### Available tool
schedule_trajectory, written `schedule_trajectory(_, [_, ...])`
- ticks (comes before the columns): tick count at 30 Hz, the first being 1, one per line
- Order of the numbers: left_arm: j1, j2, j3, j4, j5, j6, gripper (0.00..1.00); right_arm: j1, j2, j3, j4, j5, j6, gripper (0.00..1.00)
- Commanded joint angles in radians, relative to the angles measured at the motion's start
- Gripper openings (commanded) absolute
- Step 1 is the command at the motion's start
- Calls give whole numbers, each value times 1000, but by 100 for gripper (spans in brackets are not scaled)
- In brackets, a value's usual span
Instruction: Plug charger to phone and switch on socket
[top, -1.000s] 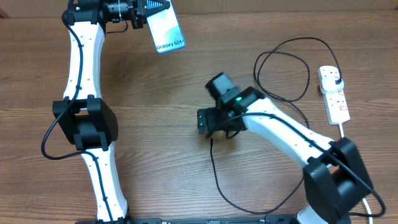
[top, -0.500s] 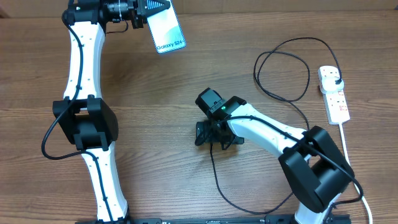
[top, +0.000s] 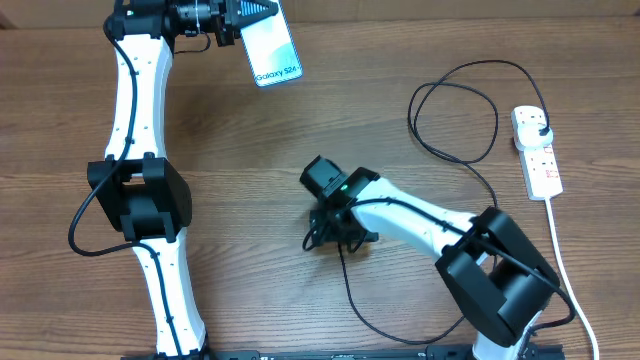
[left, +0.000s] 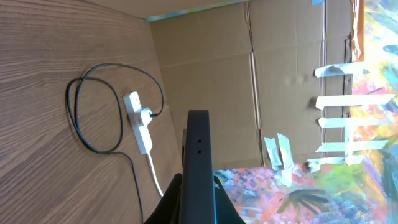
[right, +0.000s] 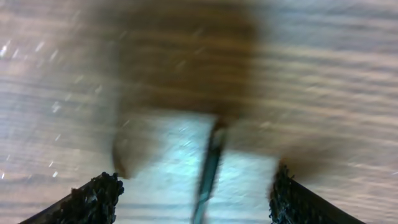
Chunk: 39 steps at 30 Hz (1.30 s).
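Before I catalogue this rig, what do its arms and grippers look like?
The left arm and right arm match: white links, bulky black joints, thin black wires alongside. A green light glows near the right wrist. The right gripper has black, rough fingertips.

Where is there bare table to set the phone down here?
Bare wood lies between the left arm and the right gripper, and between the phone and the charger loop. Crowded right: charger, socket, right arm.
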Motion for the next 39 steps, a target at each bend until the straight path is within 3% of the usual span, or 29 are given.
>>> schedule_trajectory(1, [-6,6,25,4,20,23,4,30,26,-11,6,-7,10,75])
schedule_trajectory(6, [-6,6,25,4,20,23,4,22,26,-11,7,4,39,65])
schedule_trajectory(18, [-7,6,25,4,20,23,4,-13,26,-11,26,40,81,63])
schedule_trajectory(22, [-7,6,25,3,20,23,4,-15,32,-11,18,37,80,46])
schedule_trajectory(25, [-7,6,25,3,20,23,4,-15,40,-11,11,33,80,43])
schedule_trajectory(28, [-7,6,25,3,20,23,4,-15,42,-11,11,27,80,25])
schedule_trajectory(39, [-7,6,25,3,20,23,4,-15,42,-11,5,25,80,14])
